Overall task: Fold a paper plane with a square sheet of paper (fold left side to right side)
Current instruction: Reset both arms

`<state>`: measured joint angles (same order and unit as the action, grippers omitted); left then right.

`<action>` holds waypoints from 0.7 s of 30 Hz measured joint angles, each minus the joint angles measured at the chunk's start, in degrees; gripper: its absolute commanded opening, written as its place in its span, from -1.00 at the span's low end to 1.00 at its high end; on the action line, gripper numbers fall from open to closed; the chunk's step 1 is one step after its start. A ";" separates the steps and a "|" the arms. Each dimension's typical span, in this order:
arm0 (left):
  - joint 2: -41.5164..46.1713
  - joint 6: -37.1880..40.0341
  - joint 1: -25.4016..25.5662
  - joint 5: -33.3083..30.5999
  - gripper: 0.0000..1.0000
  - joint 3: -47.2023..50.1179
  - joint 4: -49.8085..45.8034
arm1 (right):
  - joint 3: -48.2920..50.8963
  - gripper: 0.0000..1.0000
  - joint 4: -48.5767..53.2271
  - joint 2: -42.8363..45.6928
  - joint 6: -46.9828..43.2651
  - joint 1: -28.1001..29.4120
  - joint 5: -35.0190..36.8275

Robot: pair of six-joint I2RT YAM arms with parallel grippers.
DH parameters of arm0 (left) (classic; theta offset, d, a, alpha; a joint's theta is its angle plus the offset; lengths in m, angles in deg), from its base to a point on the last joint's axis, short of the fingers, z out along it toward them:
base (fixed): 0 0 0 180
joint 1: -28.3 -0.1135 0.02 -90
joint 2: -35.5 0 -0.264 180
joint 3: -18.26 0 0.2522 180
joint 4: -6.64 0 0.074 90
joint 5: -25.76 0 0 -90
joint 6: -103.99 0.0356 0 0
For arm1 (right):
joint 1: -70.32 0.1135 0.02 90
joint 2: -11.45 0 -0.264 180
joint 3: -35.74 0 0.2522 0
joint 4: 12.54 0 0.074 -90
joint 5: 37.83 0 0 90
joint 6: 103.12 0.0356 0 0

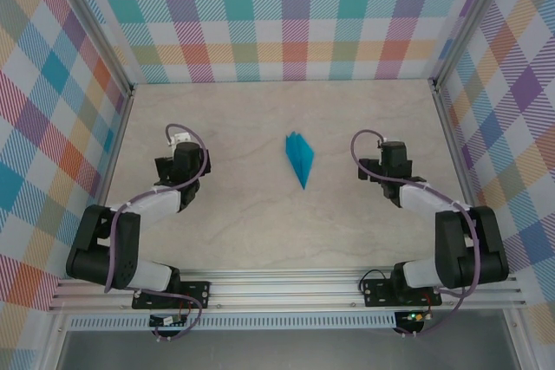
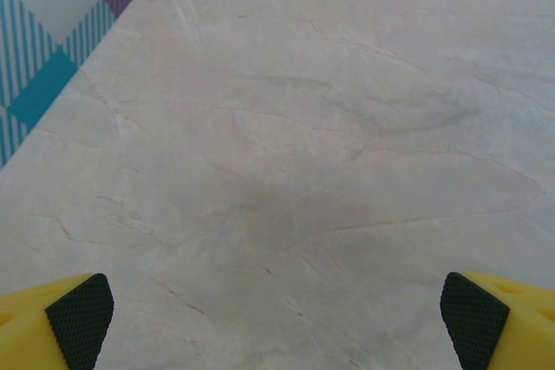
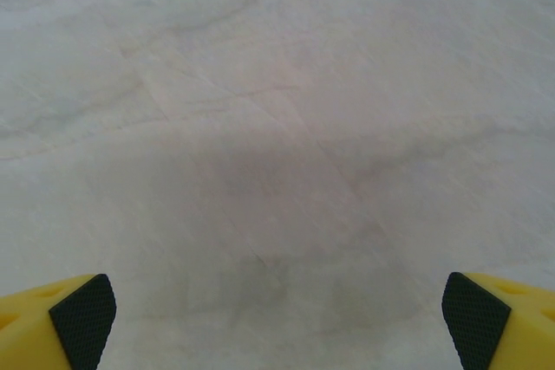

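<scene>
Top view: paper plane (image 1: 299, 157) flat on table (image 1: 260, 231). Wrist views: left gripper (image 2: 276, 318), right gripper (image 3: 279, 318) spread wide, empty.

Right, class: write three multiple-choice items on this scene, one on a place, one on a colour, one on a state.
1. Where does the paper plane lie?
A. Around the middle of the table
B. At the near edge
C. Against the back wall

2. What colour is it?
A. Red
B. Turquoise-blue
C. White

3. How do the left gripper and right gripper stand?
A. Both shut
B. Only one open
C. Both open and empty

1 A: it lies near the centre, away from edge and wall.
2 B: the paper is turquoise-blue.
3 C: both wrist views show pads wide apart over bare table.
</scene>
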<state>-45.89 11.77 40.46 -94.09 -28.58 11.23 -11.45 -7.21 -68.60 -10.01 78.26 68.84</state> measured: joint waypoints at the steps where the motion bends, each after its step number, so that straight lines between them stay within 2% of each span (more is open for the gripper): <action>1: -0.79 0.66 -0.17 1.11 1.00 1.40 2.80 | 0.44 0.99 -3.21 -1.16 -0.76 -0.20 -0.83; 6: -4.57 2.16 -2.64 7.04 1.00 6.12 13.60 | 3.15 0.99 -16.17 -4.87 -3.23 -2.43 -6.56; 11: -7.19 2.12 -6.43 13.75 1.00 10.99 24.13 | 8.09 0.99 -28.30 -6.38 -3.26 -7.65 -14.91; 16: -7.93 2.08 -7.23 17.49 1.00 11.17 26.16 | 9.84 1.00 -32.17 -7.28 -3.13 -9.25 -19.28; 21: -7.93 2.05 -7.23 18.88 1.00 11.04 27.45 | 9.84 0.99 -34.36 -7.28 -3.13 -9.25 -20.68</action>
<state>-53.82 13.83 33.23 -75.20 -17.54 38.68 -1.62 -41.57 -75.88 -13.13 69.02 48.16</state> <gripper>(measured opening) 0.999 0.997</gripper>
